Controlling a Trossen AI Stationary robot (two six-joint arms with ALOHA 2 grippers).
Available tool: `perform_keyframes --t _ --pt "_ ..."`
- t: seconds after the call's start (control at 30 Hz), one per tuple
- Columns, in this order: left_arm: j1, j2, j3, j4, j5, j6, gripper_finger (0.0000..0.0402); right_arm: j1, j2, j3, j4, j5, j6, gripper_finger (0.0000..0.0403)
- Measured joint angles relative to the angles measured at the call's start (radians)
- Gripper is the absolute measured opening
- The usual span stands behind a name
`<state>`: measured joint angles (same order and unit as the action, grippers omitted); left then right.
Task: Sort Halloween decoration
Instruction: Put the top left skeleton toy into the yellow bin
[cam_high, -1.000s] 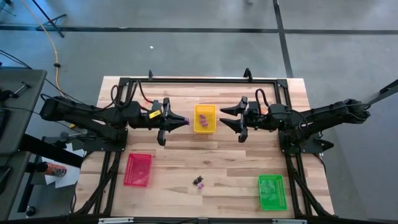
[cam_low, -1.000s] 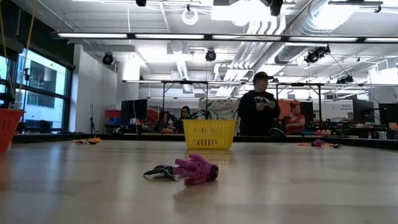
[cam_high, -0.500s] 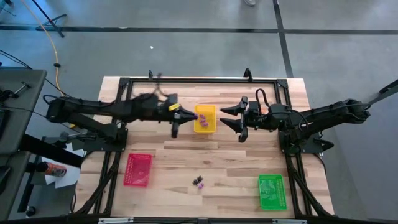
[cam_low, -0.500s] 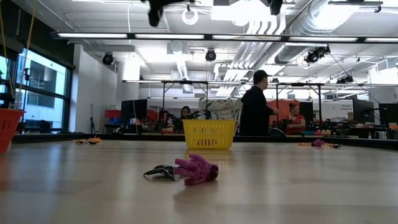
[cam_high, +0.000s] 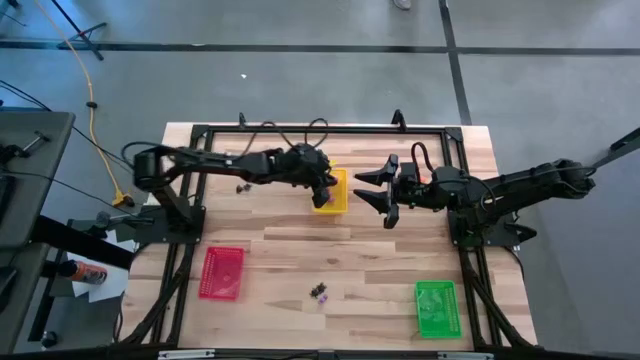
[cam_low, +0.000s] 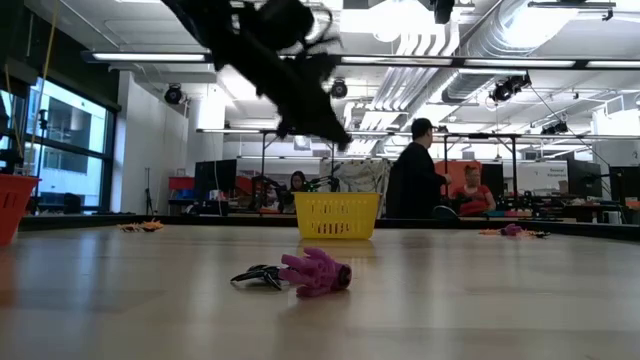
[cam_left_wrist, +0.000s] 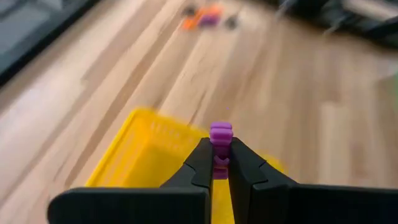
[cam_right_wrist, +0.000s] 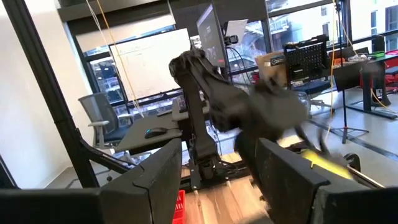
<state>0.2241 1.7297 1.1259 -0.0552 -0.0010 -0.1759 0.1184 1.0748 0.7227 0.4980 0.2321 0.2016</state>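
We count three trays: one yellow (cam_high: 331, 192), one red (cam_high: 222, 273), one green (cam_high: 436, 307). Two arms work above them. Loose trinkets (cam_high: 319, 292) cluster in small piles (too tiny to count), plus one purple piece (cam_left_wrist: 220, 134) pinched aloft.

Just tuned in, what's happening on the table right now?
The left gripper is shut on a purple trinket, holding it over the yellow tray. The right gripper waits open beside that tray, holding nothing. A few more trinkets lie near the front edge, between the red tray and the green tray.

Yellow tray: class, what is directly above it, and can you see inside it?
The left gripper, shut on a purple trinket, hovers over the yellow tray. The tray's inside is partly hidden behind the gripper.
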Motion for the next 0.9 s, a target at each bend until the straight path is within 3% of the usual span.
perform_keyframes --t 0.17,0.47,0.9 --pt "0.013 0.097 0.0 -0.026 -0.057 -0.072 0.0005 0.0 0.0 0.0 0.0 0.0 0.026 0.02" --pt "0.011 0.196 0.0 -0.019 -0.069 -0.121 0.0005 0.0 0.0 0.0 -0.002 0.001 0.092 0.02" --pt "0.009 0.22 0.002 0.002 -0.063 -0.152 0.0006 0.0 0.0 0.0 -0.008 0.001 0.113 0.02"
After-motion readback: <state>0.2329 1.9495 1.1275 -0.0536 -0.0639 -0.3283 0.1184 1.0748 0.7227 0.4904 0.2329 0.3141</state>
